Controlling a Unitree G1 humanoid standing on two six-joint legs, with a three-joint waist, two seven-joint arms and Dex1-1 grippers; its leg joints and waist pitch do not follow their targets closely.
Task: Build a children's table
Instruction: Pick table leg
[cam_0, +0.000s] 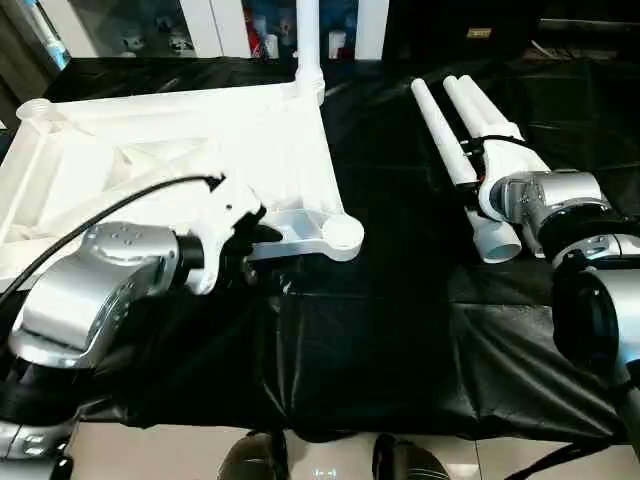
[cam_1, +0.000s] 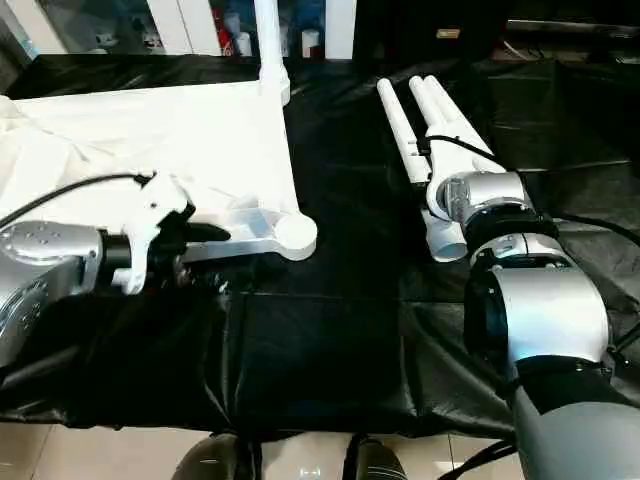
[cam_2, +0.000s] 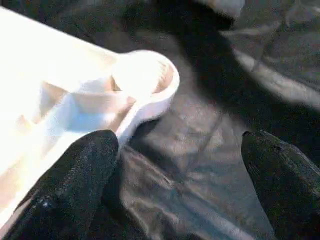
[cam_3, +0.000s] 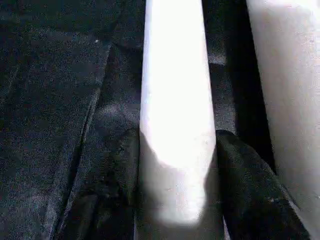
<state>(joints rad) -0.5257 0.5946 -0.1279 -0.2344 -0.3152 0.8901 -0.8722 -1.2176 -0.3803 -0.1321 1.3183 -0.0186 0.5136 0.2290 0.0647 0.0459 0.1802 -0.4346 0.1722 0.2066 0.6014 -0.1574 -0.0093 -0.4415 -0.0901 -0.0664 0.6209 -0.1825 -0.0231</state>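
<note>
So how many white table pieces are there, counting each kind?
Table top: 1
Leg standing up: 1
Legs lying down: 3
Total: 5

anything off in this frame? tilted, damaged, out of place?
Nothing stands out. The table top lies underside up on the black cover with one leg upright in a far corner socket. The remaining legs lie side by side; the right gripper is closed around one. The left gripper is open beside the near corner socket.
</note>
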